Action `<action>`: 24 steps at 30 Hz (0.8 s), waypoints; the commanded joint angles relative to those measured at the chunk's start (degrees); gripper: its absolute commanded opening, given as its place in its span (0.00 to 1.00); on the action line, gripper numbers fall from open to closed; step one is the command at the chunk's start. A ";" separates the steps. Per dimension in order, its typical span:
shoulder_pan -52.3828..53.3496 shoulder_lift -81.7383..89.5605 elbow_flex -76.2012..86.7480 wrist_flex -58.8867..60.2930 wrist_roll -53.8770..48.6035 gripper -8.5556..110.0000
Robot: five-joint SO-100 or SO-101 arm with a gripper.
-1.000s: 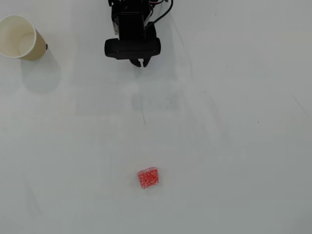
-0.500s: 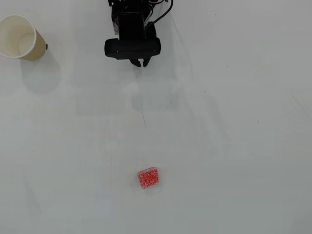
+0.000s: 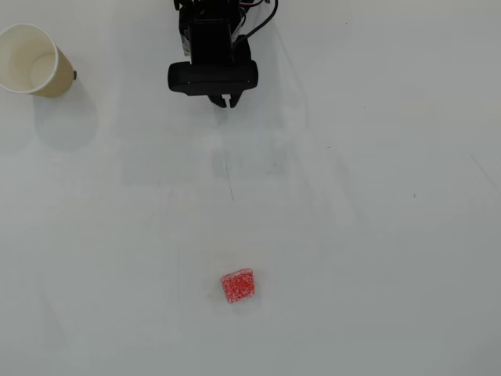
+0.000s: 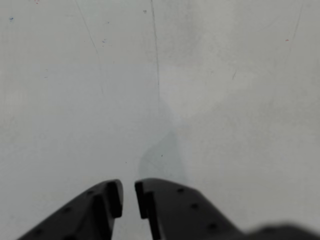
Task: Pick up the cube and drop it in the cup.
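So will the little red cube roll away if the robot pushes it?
Probably not: the cube has flat sides and lies flat on the table, so it should slide. It looks small, likely light. The speckled surface might be a bit slippery.

From my station I count one cube [image 3: 238, 286] on the table [image 3: 376, 235], red and flecked with white, and one cup [image 3: 33, 59], a pale paper one. There is one arm [image 3: 211, 39] in the overhead view, carrying one gripper [image 3: 224, 101]. In the wrist view I count two dark fingers [image 4: 165, 207] on that gripper [image 4: 128, 192]. I see one thin dark line [image 3: 230, 184] marked on the tabletop, and it shows in the wrist view as well [image 4: 156, 65].
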 commanded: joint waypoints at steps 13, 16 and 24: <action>-1.67 2.46 2.02 -0.35 0.09 0.07; -1.58 2.46 2.02 -5.19 0.09 0.07; -1.85 2.46 2.02 -19.86 -0.35 0.07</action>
